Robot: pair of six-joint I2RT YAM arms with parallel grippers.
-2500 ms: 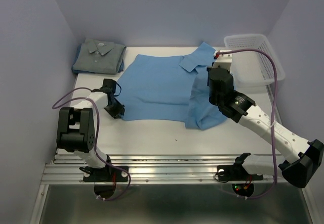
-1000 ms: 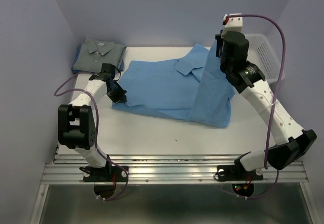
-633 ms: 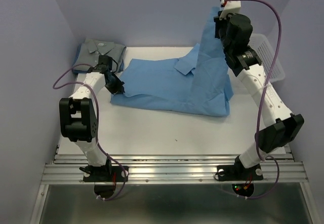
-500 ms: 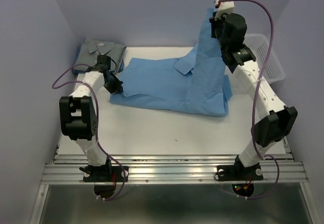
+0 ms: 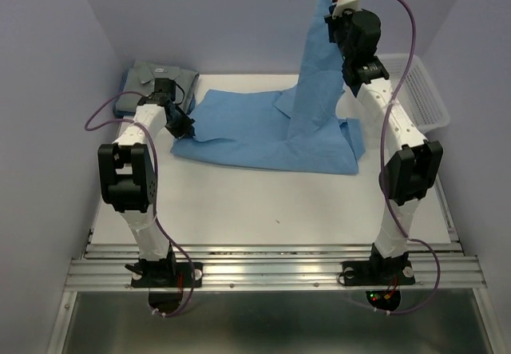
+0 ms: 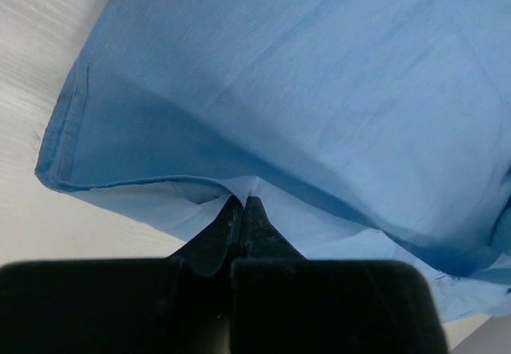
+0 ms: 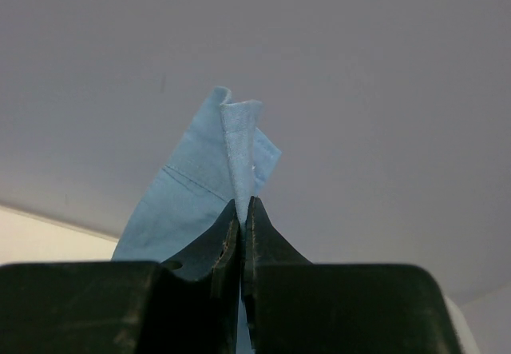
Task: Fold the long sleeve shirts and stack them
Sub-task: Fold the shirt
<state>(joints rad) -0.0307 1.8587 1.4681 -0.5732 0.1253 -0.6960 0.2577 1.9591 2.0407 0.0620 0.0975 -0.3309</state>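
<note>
We anchor the light blue shirt (image 5: 255,134) low, left gripper (image 6: 242,203) clamped on its edge. Right gripper (image 7: 242,204) pinches the other side high, to fold it over.

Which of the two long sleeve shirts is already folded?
The grey collared cloth shirt in the far left corner; the light blue shirt lies spread, one end raised by the right claw.

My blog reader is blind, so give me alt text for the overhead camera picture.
The right pincer holds one side of a light blue shirt high above a white table, while the left pincer grips its opposite edge. A folded grey shirt lies back left.
</note>
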